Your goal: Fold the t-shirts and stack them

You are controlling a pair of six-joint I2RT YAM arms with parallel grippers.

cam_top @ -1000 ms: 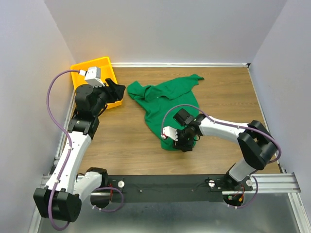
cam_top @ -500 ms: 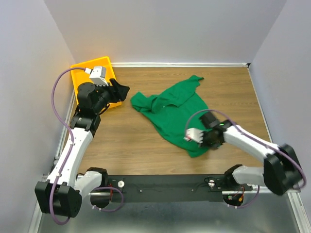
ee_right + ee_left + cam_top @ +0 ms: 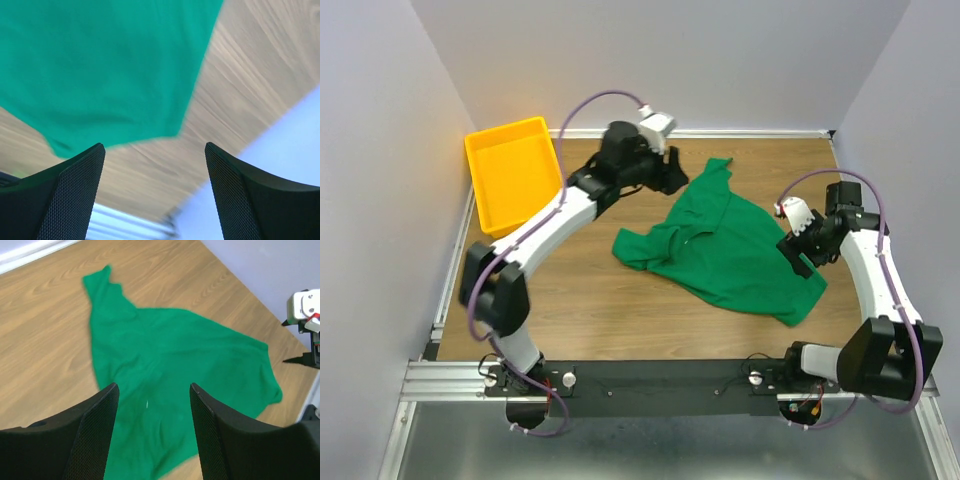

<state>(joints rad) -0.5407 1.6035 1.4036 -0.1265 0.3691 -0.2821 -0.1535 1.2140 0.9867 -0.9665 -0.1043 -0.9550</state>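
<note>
A dark green t-shirt [image 3: 725, 250] lies loosely spread and wrinkled on the wooden table, one sleeve pointing to the back. It fills the left wrist view [image 3: 170, 370], where a small white tag [image 3: 147, 404] shows, and the upper left of the right wrist view [image 3: 100, 65]. My left gripper [image 3: 672, 172] is open and empty, above the shirt's back sleeve. My right gripper [image 3: 798, 252] is open and empty, above the shirt's right edge.
A yellow tray [image 3: 512, 172] stands at the back left corner. Walls close the table on the left, back and right. The metal rail [image 3: 670, 378] with the arm bases runs along the near edge.
The right gripper let go of the shirt after dragging it right, then swung to the right edge. The left arm swung from the tray across to above the shirt's back sleeve. The shirt lies more spread.
</note>
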